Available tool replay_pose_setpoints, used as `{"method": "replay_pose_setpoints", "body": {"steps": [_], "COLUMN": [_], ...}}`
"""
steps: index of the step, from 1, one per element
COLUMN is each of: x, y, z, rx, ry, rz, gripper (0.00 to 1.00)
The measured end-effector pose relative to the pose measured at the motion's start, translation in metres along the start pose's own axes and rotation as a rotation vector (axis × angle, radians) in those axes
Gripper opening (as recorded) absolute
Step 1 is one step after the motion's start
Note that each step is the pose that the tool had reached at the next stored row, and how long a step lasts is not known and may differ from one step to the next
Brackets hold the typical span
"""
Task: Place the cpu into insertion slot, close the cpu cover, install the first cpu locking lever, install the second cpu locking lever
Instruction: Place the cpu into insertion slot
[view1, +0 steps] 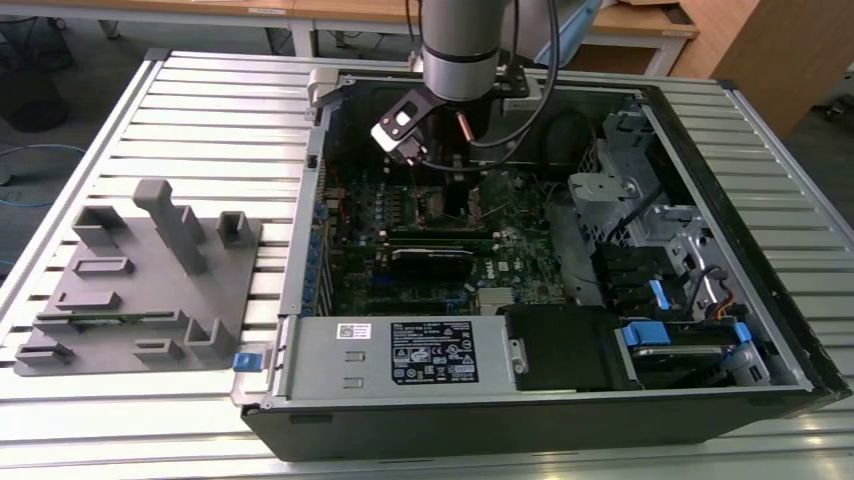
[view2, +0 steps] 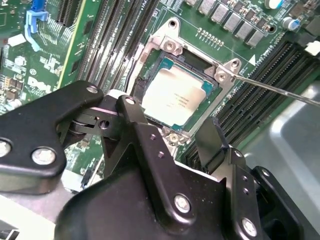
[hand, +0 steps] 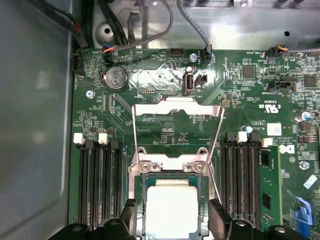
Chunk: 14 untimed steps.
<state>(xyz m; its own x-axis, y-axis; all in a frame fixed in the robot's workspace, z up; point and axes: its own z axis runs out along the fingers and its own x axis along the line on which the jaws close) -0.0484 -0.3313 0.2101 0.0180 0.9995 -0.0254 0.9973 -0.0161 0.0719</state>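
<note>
My gripper (hand: 173, 220) hangs open, fingers (hand: 219, 217) just off both cpu (hand: 171, 205) edges; cpu seated in slot (view2: 152, 55), cover (hand: 177, 106) raised.

**Printed matter; no wording could be read.** A black-and-white label (view1: 434, 352) and a small white sticker (view1: 351, 331) stood on the metal housing (view1: 315, 362) beside the motherboard (view1: 400, 245). On the motherboard lay white silkscreen marks (hand: 272, 106), a white sticker (hand: 273, 129) and a stamped coin cell (hand: 115, 77). Faint print marked the cpu (view2: 175, 95), seated on the motherboard.
</note>
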Motion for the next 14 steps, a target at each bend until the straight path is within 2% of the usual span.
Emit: {"method": "replay_pose_setpoints", "body": {"steps": [3, 14], "x": [-0.0001, -0.0001], "y": [0.0002, 0.0003], "z": [-0.0033, -0.0041], "rx": [0.0001, 0.0001], "ry": [-0.0001, 0.0], "rz": [0.0, 0.0], "gripper": [0.67, 0.65]}}
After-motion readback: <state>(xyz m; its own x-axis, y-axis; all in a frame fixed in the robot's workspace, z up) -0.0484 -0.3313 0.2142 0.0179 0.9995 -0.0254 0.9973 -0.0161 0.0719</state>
